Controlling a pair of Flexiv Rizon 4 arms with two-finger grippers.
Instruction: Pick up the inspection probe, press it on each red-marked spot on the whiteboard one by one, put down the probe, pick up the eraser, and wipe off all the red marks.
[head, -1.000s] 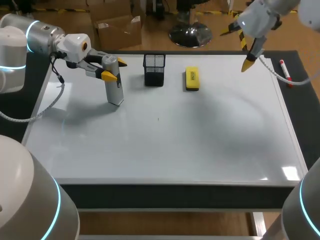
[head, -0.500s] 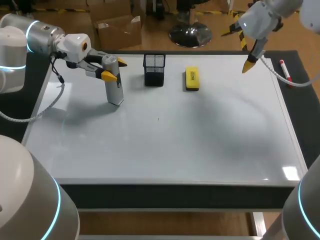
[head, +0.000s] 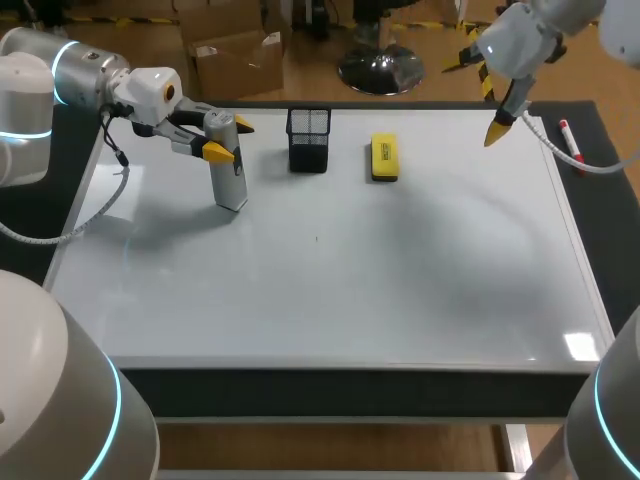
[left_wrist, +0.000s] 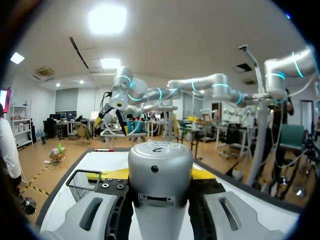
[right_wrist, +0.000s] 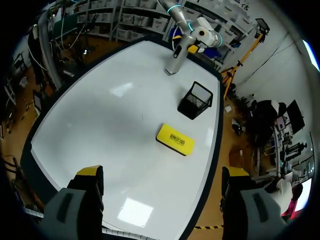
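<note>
The silver inspection probe (head: 230, 165) stands upright on the whiteboard (head: 400, 290) near its far left. My left gripper (head: 225, 138) is shut on the probe's upper part, which fills the left wrist view as a grey cylinder (left_wrist: 160, 170) between the fingers. The yellow eraser (head: 383, 157) lies flat at the far middle, also seen under my right gripper (right_wrist: 162, 175) as the eraser (right_wrist: 175, 139). My right gripper (head: 476, 96) hangs open and empty high over the board's far right. I see no red marks on the board, only a tiny dark speck (head: 317, 238).
A black mesh basket (head: 308, 139) stands between the probe and the eraser, close to both. A red-capped marker (head: 570, 143) lies on the dark border at the far right. The board's raised frame (head: 590, 290) runs along the right side.
My right gripper has drifted slightly to the right and stays open. The left gripper and the probe have not moved.
</note>
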